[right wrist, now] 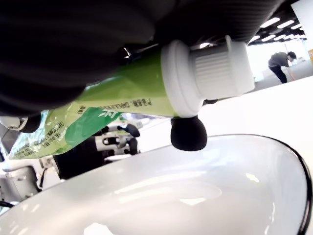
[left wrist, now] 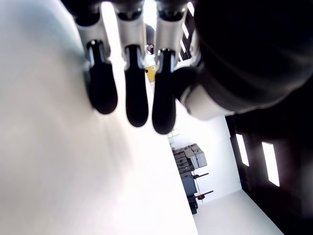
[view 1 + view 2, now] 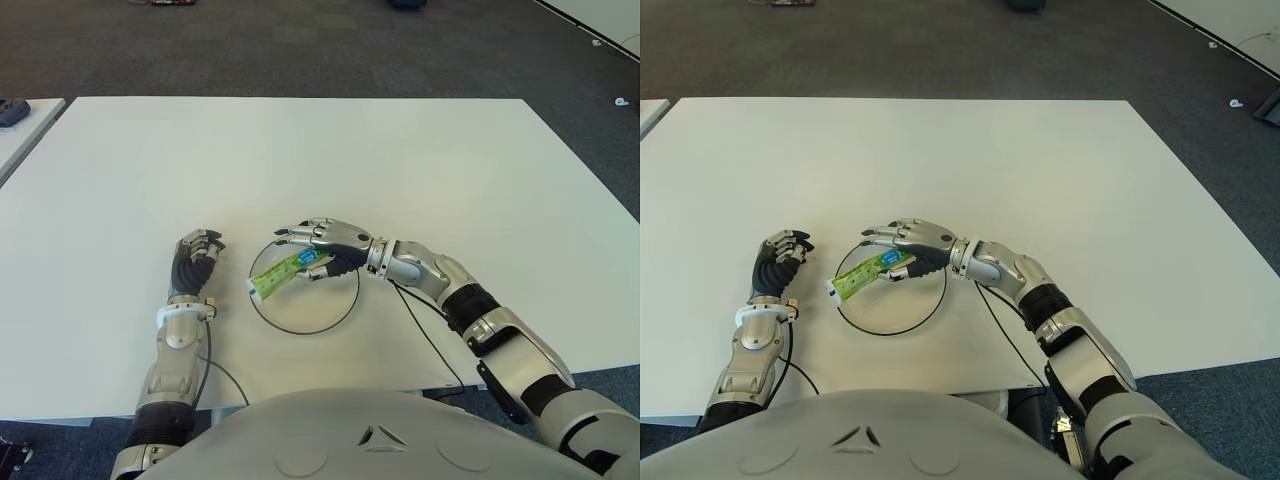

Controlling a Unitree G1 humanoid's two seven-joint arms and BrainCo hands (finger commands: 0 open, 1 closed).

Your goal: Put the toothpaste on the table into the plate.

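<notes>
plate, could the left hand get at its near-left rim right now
Probably yes: the left hand shows just left of the white black-rimmed plate; only bare white table lies between.

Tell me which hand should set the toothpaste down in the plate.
Right. The right hand already grips the toothpaste above the plate. The left hand shows beside the plate, on its left, fingers curled and holding nothing.

The right hand (image 3: 322, 246) reached in from the lower right toward frame centre, fingers closed in a grasp; the left hand (image 3: 195, 258), lower left, was curled.
</notes>
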